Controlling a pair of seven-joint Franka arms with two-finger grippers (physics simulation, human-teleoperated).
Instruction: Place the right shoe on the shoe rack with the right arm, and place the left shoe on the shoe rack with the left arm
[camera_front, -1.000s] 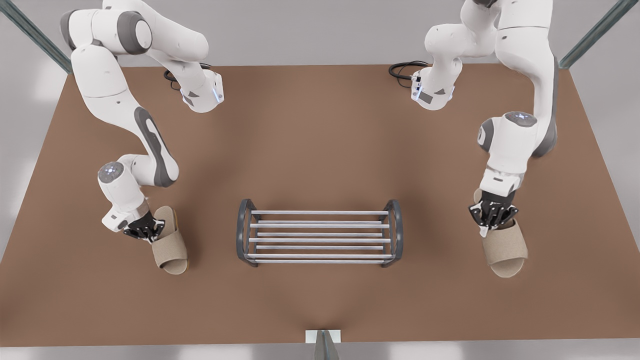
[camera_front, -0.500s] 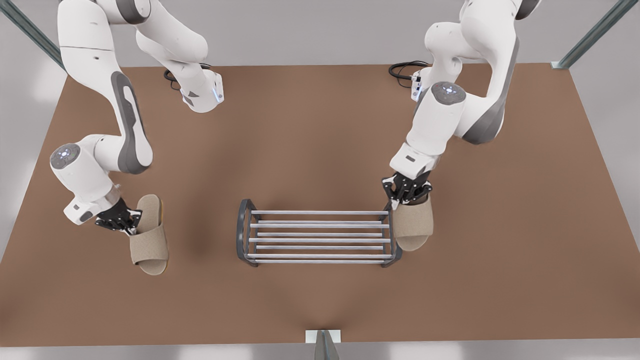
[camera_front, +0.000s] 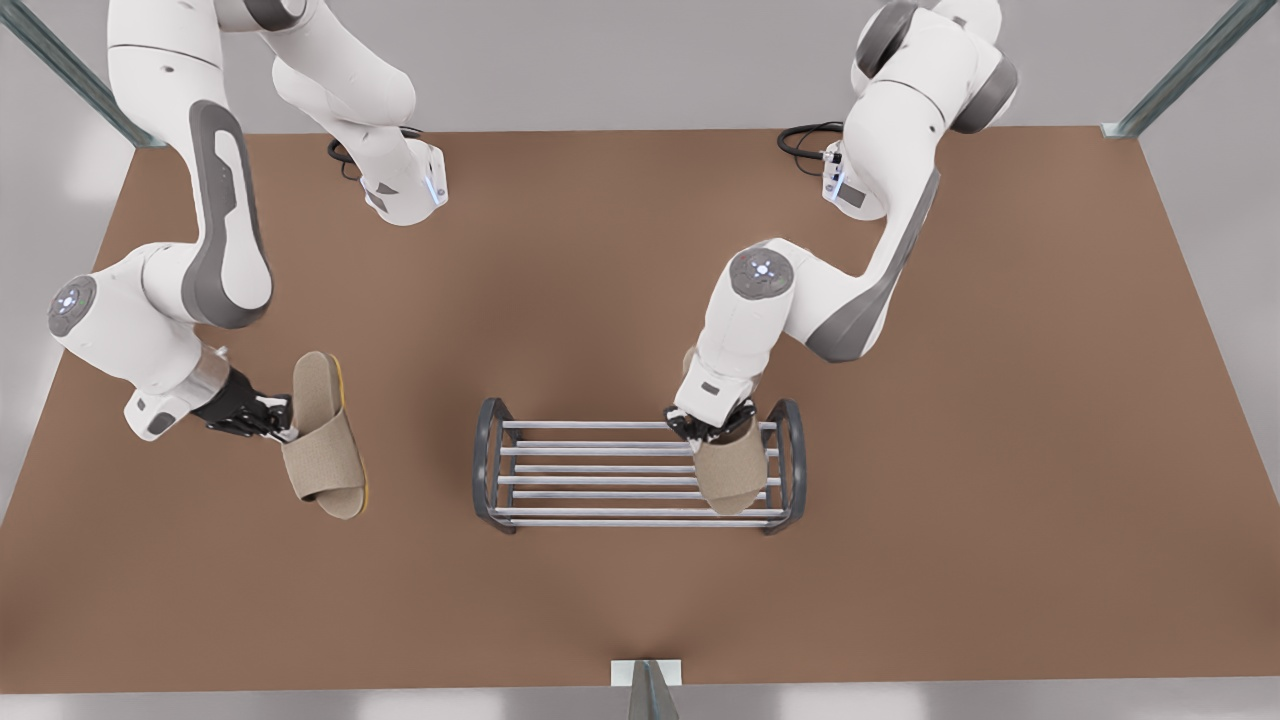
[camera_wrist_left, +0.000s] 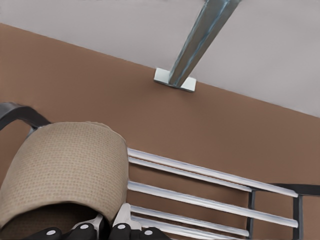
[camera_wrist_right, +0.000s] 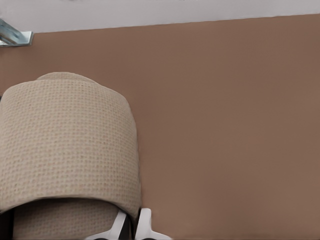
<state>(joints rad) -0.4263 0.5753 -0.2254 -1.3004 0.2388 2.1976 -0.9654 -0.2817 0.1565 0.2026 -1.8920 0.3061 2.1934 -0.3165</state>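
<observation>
The left gripper (camera_front: 712, 428) is pinching one slipper (camera_front: 728, 475) over the shoe rack (camera_front: 600, 470) – nearly placed, not released. The right gripper (camera_front: 262, 418), jaws pinching the other slipper (camera_front: 320, 455), is hanging well apart above the worktop (camera_front: 600, 280) – that half is pending
</observation>
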